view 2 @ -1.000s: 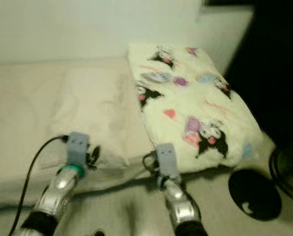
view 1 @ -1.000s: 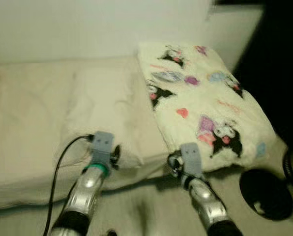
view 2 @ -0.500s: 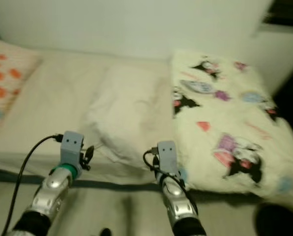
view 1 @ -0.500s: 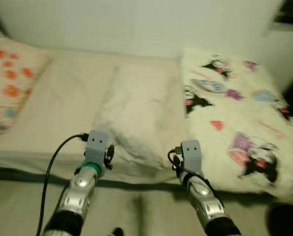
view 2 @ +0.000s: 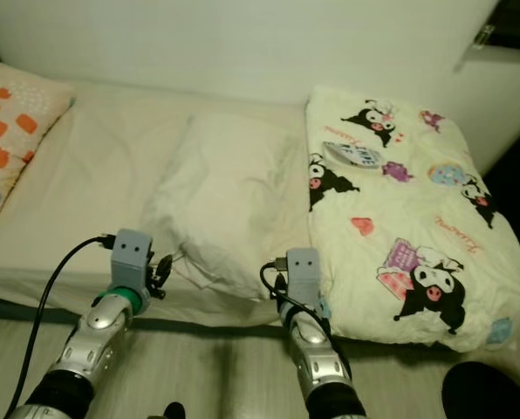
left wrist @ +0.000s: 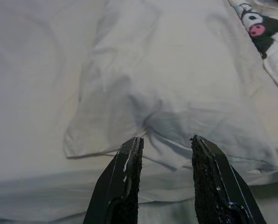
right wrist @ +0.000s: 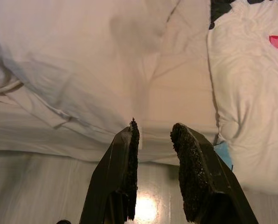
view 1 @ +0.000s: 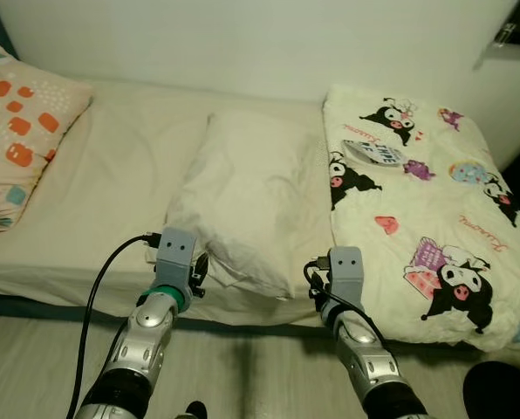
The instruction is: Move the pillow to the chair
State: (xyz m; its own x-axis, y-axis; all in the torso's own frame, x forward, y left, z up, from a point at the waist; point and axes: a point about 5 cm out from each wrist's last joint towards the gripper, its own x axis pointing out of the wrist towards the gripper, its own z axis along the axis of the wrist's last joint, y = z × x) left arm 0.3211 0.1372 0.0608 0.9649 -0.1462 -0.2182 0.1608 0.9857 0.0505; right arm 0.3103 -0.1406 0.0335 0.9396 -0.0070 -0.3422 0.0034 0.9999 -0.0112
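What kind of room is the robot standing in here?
Most likely a bedroom. A bed with a pale sheet stands against a white wall; on it lie a plain white pillow, an orange-patterned pillow and a cartoon-print blanket. The floor in front looks like wood.

The pillow (view 1: 253, 201) is plain white, soft and creased, lying flat on the bed (view 1: 112, 209). It sits slightly askew near the bed's front edge, its near corners sagging toward that edge, just beside a cartoon-printed blanket (view 1: 417, 209).
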